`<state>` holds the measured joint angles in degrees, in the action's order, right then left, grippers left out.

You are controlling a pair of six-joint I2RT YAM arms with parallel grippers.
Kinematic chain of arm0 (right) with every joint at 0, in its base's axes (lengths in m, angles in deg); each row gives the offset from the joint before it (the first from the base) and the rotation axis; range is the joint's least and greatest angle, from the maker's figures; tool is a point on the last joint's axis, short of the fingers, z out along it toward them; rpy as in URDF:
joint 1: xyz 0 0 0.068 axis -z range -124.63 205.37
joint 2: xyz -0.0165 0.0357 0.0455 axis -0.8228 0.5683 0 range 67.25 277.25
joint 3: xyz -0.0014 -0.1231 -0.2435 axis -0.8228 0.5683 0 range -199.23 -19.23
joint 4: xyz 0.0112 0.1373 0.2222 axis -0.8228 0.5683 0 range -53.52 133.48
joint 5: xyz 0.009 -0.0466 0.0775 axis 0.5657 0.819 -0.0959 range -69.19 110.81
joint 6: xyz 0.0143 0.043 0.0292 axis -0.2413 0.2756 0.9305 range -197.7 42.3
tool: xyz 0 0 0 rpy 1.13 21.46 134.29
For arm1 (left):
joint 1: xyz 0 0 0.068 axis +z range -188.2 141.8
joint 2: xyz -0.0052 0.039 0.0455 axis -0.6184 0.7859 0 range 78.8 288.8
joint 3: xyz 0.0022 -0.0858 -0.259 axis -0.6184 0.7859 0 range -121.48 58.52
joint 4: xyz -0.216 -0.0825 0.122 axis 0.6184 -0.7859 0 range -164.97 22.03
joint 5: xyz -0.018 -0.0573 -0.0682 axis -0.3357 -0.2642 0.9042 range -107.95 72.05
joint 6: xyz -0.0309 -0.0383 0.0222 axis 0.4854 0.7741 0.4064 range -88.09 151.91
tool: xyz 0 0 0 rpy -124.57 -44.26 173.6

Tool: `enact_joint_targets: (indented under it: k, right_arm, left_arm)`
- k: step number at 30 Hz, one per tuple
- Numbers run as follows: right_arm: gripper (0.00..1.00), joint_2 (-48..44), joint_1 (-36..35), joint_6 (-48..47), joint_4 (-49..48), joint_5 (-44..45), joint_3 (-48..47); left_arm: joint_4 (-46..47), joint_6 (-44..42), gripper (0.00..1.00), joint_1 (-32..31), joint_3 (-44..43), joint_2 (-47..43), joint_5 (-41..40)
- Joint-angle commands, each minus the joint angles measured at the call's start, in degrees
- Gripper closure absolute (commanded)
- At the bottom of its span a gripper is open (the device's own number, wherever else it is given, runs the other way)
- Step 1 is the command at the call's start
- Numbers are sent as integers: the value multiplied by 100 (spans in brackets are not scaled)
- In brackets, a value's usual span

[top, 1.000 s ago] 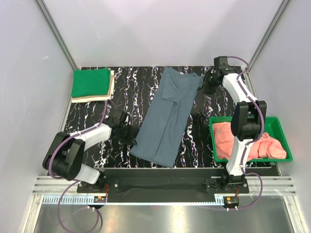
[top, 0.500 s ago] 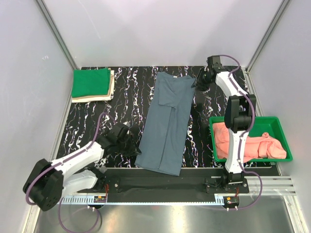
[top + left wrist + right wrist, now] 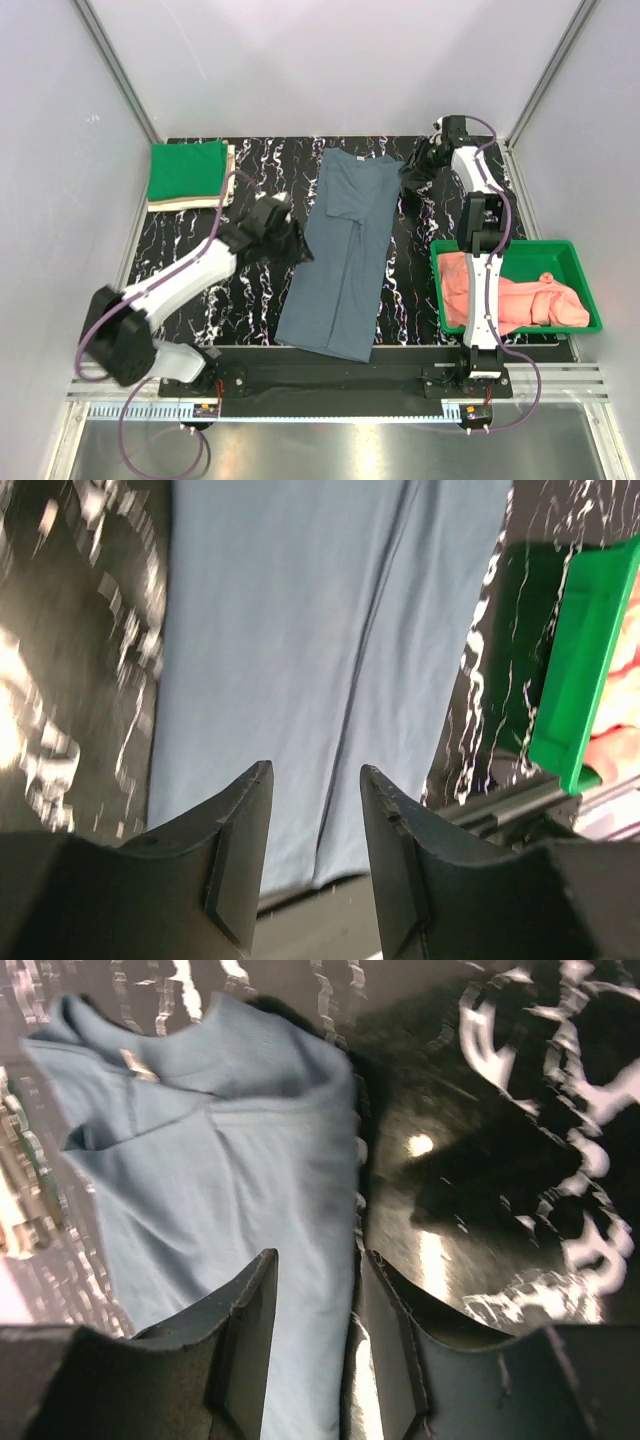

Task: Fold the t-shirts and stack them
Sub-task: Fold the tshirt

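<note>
Marbled table (image 3: 262,168), blue t-shirt (image 3: 345,250) lengthwise, left claw (image 3: 300,251) at its edge

Beige tee (image 3: 231,160) mostly under green tee (image 3: 186,170); bin (image 3: 585,660) cut off at rt edge, L-wrist view; tabletop (image 3: 60,680) blurred there.

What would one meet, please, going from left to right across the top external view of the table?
Green folded shirt on a cream one → blue-grey t-shirt laid out lengthwise → green bin holding pink shirts. The two grippers overlap the t-shirt's edges, so they are left out.
</note>
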<state>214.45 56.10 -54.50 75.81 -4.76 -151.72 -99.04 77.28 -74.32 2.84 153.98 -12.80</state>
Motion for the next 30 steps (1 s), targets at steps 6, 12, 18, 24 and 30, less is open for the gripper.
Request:
enact_joint_targets:
  k: [6, 12, 18, 24, 30]
  right_arm:
    - [52, 879, 278, 96, 75, -914, -1269]
    - [53, 1285, 331, 193, 22, -1284, -1675]
    - [55, 1417, 357, 474, -320, -1425, -1702]
    - [56, 1619, 357, 747, -540, -1645, -1895]
    - [67, 1760, 357, 1378, -1153, -1698, -1886]
  left_arm:
    - [899, -827, 59, -70, -347, 1446, 1136]
    - [1339, -959, 62, -579, -523, 1886, 1577]
    - [1665, -863, 63, -1150, -733, 2492, 1841]
    - [1780, -810, 64, -1485, -848, 2959, 1797]
    - [1806, -854, 65, -1556, -804, 3161, 1709]
